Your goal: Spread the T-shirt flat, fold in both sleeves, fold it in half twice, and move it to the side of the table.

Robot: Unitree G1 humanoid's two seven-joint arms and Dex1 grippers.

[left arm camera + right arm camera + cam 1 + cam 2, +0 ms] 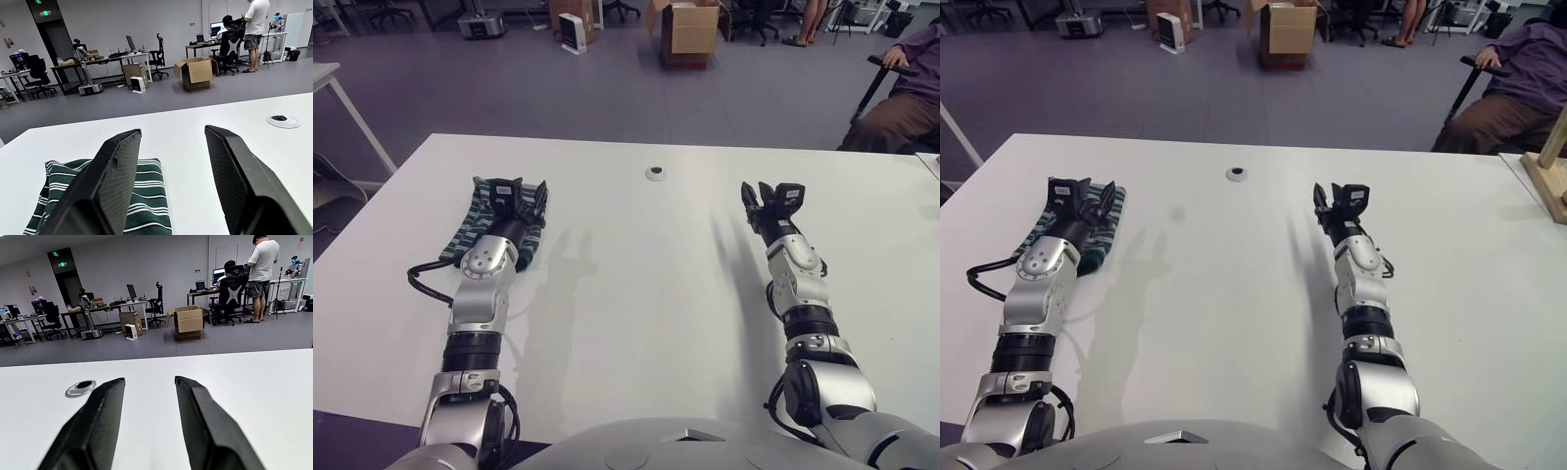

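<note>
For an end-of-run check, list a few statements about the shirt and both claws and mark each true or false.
1. The T-shirt lies folded at the left side of the table. True.
2. The left claw is shut on the T-shirt. False: it is open, over it.
3. The right claw holds a sleeve. False: it is open and empty over bare table.
4. A round grommet sits in the table between the arms. True.

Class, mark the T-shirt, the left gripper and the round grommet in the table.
T-shirt (470, 223), left eye view, on its bare striped fabric.
left gripper (172, 133), left wrist view, midway between its fingertips.
grommet (655, 173), left eye view, on its centre.
</note>
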